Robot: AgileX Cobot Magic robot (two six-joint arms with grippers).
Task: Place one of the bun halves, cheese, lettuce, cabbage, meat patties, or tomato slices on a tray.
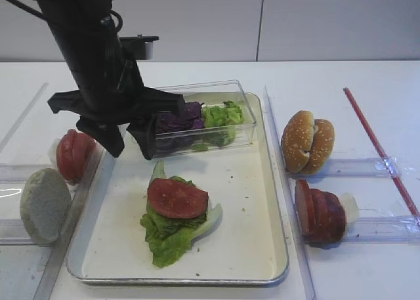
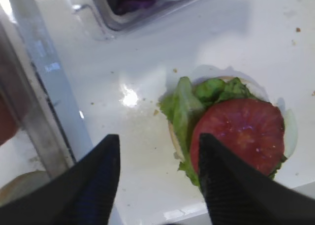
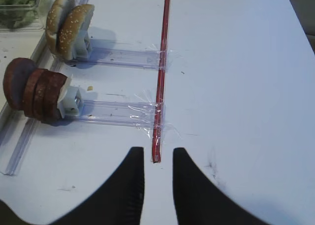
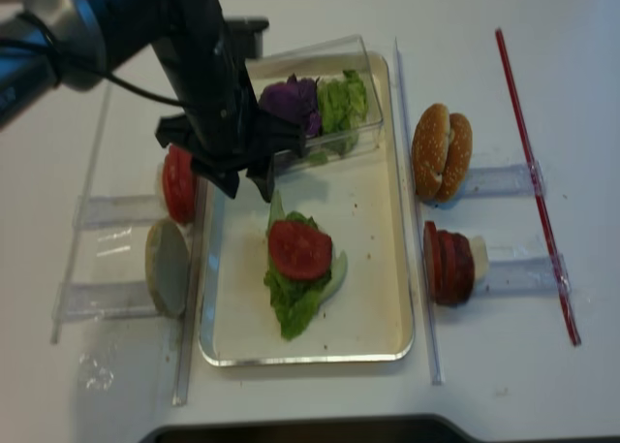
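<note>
The left gripper [image 1: 129, 144] hangs above the far left part of the tray [image 1: 262, 201], with its 2 fingers partly spread and nothing between them. Below and in front of the gripper, on the tray floor, lies the lettuce [image 1: 172, 231] with 1 tomato slice [image 1: 177, 198] resting on top of it. In the left wrist view the slice [image 2: 238, 134] sits just beside the right finger [image 2: 231, 185], and a pale rounded edge shows under the lettuce [image 2: 184, 109]; what it is cannot be told.

Behind the gripper stands a clear plastic box [image 1: 216, 119] with purple cabbage [image 1: 180, 119] and green leaves inside; the arm covers its left end. To the left of the gripper, outside the tray, more tomato slices [image 1: 73, 154] stand on edge, partly hidden by the arm, and a pale round disc [image 1: 44, 205] stands nearer the camera.

The right gripper [image 3: 158, 185] is out of sight in both high views. In its own wrist view its fingers are apart and hold nothing, hovering over the bare table [image 3: 246, 87] at the near end of a red strip [image 3: 161, 72]. Ahead of it to the left stand the meat patties [image 3: 34, 89] and the bun halves [image 3: 69, 28], each at the end of a clear rail.
</note>
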